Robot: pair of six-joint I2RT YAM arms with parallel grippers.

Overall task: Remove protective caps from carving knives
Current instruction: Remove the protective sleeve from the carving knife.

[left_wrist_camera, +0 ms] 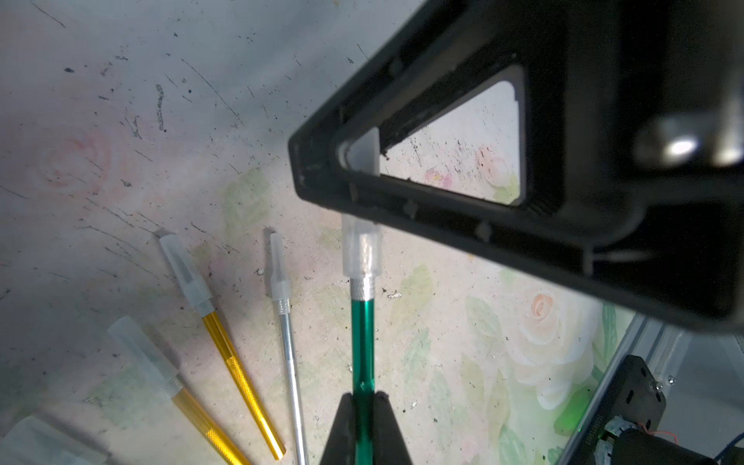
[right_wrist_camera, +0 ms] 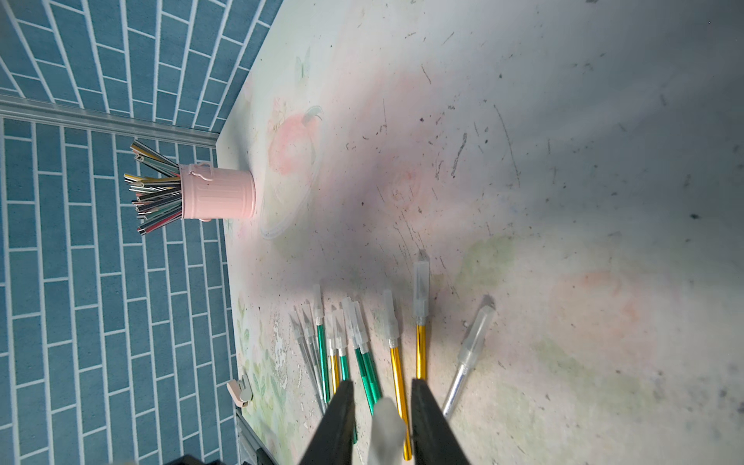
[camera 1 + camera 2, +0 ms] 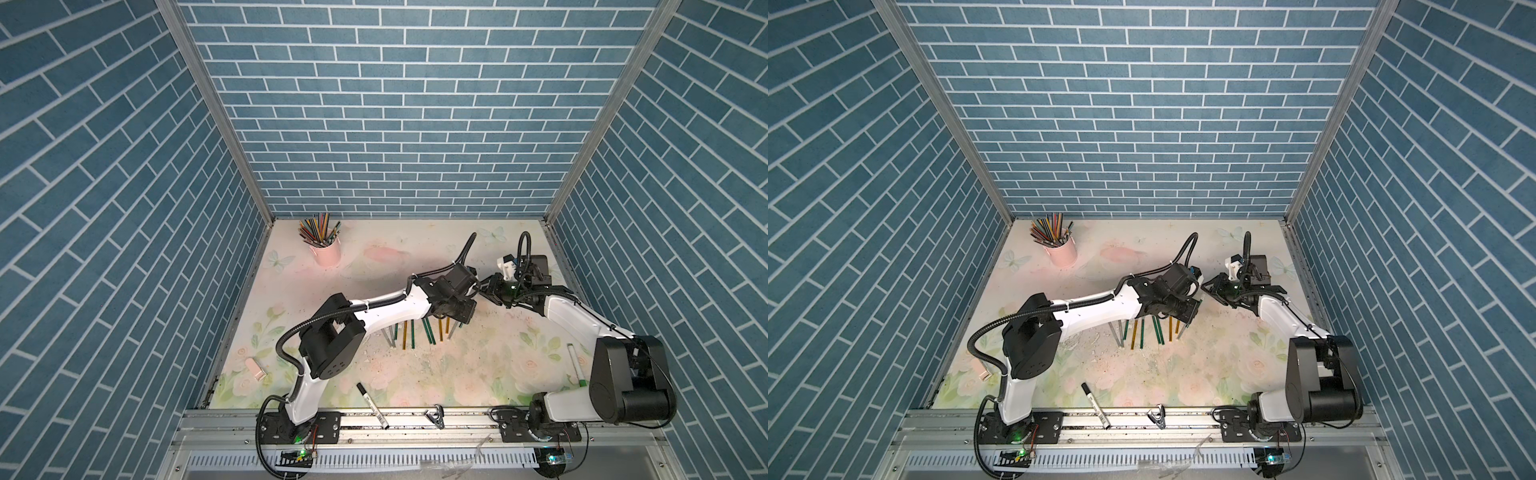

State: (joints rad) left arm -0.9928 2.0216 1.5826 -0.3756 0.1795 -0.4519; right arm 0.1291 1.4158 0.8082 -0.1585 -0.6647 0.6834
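My left gripper (image 1: 364, 396) is shut on the handle of a green carving knife (image 1: 362, 334), held above the table. The knife's translucent protective cap (image 1: 361, 253) is on its tip. My right gripper (image 2: 382, 386) is open, and that cap (image 2: 387, 426) sits blurred between its two fingers with a gap on each side. One black finger (image 1: 443, 225) of the right gripper crosses the cap's end. In both top views the grippers (image 3: 478, 293) (image 3: 1200, 297) meet tip to tip at the right of the table. Several capped knives (image 2: 420, 322) (image 3: 419, 332) lie in a row below them.
A pink cup of coloured pencils (image 3: 326, 251) stands at the back left. A black-capped marker (image 3: 372, 405) and a black clip (image 3: 435, 415) lie by the front rail. A small pink piece (image 3: 256, 369) is at the left edge. A white pen (image 3: 575, 365) lies beside the right arm.
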